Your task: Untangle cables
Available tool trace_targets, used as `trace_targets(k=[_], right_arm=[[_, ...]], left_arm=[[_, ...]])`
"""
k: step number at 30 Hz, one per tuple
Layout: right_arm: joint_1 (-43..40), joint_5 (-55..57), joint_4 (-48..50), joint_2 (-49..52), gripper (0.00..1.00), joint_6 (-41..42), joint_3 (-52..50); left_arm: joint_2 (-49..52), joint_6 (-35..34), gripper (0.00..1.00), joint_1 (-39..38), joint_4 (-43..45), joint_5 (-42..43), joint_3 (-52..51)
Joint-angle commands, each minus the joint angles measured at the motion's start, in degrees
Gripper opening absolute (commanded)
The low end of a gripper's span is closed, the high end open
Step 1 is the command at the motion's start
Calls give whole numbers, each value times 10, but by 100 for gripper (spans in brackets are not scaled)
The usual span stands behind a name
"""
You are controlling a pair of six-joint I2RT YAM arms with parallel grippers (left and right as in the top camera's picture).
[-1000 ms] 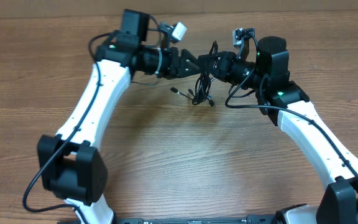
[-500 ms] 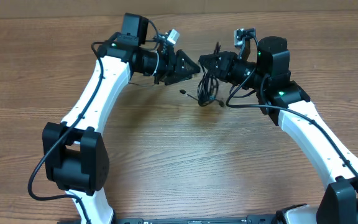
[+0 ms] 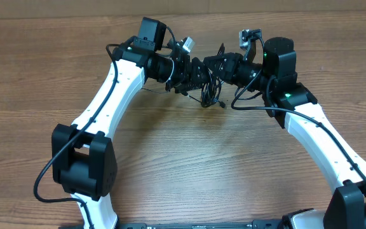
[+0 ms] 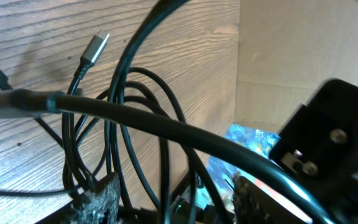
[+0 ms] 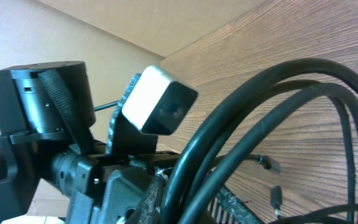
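Overhead view: two white arms meet at the far middle of the wooden bench (image 3: 189, 152). The left gripper (image 3: 192, 67) and right gripper (image 3: 220, 65) are nose to nose, almost touching. Between them a bundle of thin black cables (image 3: 207, 89) hangs in loops, its lowest ends near or on the bench just below. From here we cannot tell how either gripper's jaws stand.

Left wrist view: we look along the left gripper into the bundle. Its two fingers (image 4: 101, 199) stand well apart at the bottom edge, with several black strands running between them and nothing pinched. One cord ends in a silvery plug (image 4: 96, 46) hanging over the wood.

Right wrist view: thick-looking black loops arc out from the bottom of the frame, where the right gripper's jaws sit mostly out of sight. We judge it to be clamped on the bundle, since the loops hang in the air while the left jaws are apart. The left arm's white camera (image 5: 157, 99) is close in front.

We judge the step in hand to be the left gripper taking hold of one strand while the right holds the knot. The next move calls for closing on a single cord, not several, then drawing it sideways away from the right gripper.
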Motion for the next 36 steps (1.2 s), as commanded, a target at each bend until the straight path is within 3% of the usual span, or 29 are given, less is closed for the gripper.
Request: trace_targets(k=[1,5,12,15,19,26,32,36], right_arm=[[5,-10,3,-20,4,0,6],[5,-10,-2,-20,4,0,6],[5,-5,-10,-20,4,0,6],[5,-5,-10,-20,4,0,6],[5,-5,-10,-20,4,0,6],[-11,4,-22,-20,4,2,6],[-70,221,-226,-20,4,17,6],[-74,333,-308,-20,4,16,6]], left_arm=[[30,-26,58,-10,19,7,-1],[37,-27,47,-13,49,64,-1],[41,12,38,-26,32,65,-2],[42,35,27,-33,24,61,-4],[43,54,4,-40,17,41,-4],[37,70,4,-1,-2,-72,3],[-19,106,4,86,-45,-46,36],[-61,114,4,116,-43,-10,36]])
